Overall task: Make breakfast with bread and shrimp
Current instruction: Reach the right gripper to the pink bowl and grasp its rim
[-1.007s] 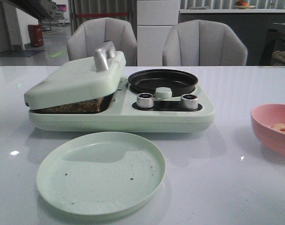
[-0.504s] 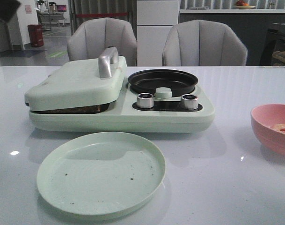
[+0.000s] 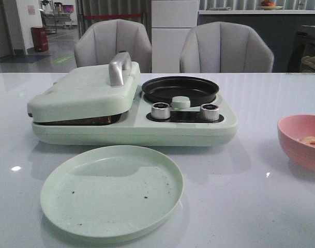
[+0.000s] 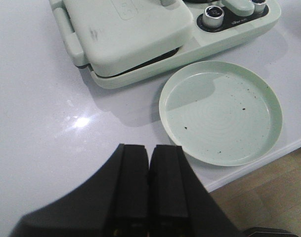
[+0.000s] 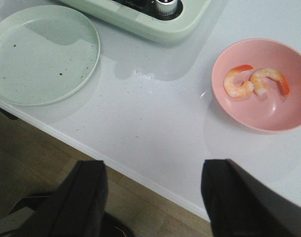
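On the white counter (image 3: 281,206) stands a pale green breakfast maker (image 3: 131,111), its sandwich-press lid (image 3: 85,93) down with a silver handle (image 3: 118,67) on top. The bread (image 3: 79,122) shows only as a dark brown edge in the slit between lid and base. To the right of the press, the same appliance carries a small black pan (image 3: 180,88), with two silver knobs (image 3: 160,110) in front of it.

Near the front edge lies a pale green plate (image 3: 111,191), bare but for a few dark crumbs.

Well to the right sits a pink bowl (image 5: 261,84), and inside it two curled orange-pink shrimp (image 5: 256,82) lie touching each other.

The left tool (image 4: 149,168) has its black fingers pressed together with nothing between them; it hangs over the counter near the plate, apart from the press and the bread.

The right tool (image 5: 152,195) is spread wide, holding nothing, above the counter's front edge, with the bowl of shrimp off to one side and clear of both fingers.
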Robot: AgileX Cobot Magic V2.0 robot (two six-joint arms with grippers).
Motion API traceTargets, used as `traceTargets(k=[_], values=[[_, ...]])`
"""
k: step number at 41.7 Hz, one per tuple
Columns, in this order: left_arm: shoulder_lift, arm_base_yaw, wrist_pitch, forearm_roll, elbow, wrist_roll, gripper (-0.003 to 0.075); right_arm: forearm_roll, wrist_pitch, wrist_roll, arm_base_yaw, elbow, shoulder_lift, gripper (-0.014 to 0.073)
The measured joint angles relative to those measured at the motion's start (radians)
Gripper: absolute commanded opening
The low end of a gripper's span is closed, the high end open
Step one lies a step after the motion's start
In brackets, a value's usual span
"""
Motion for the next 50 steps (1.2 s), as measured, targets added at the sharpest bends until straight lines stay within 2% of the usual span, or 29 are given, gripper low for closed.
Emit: traceTargets(k=[9, 17, 26, 37, 43, 50], values=[[0.0, 0.0, -0.073, 0.0, 0.0, -0.004, 0.0102, -0.133, 0.053, 0.105, 0.0, -0.022, 0.137, 0.0519], [0.0, 0.0, -0.105, 0.0, 0.0, -0.004, 0.0102, -0.202, 0.145, 0.19, -0.031, -0.128, 0.33, 0.0519], [0.0, 0.0, -0.107, 0.0, 0.0, -0.004, 0.0102, -0.178, 0.149, 0.198, -0.228, -0.252, 0.491, 0.0519], [0.0, 0.0, -0.123, 0.0, 0.036, -0.006, 0.0102, -0.055, 0.076, 0.106, -0.5, -0.329, 0.67, 0.0519], [0.0, 0.0, -0.123, 0.0, 0.055, -0.006, 0.0102, -0.021, -0.013, 0.083, -0.561, -0.335, 0.761, 0.0519], [0.0, 0.0, -0.125, 0.0, 0.059, -0.006, 0.0102, -0.013, -0.112, 0.076, -0.571, -0.335, 0.873, 0.0519]])
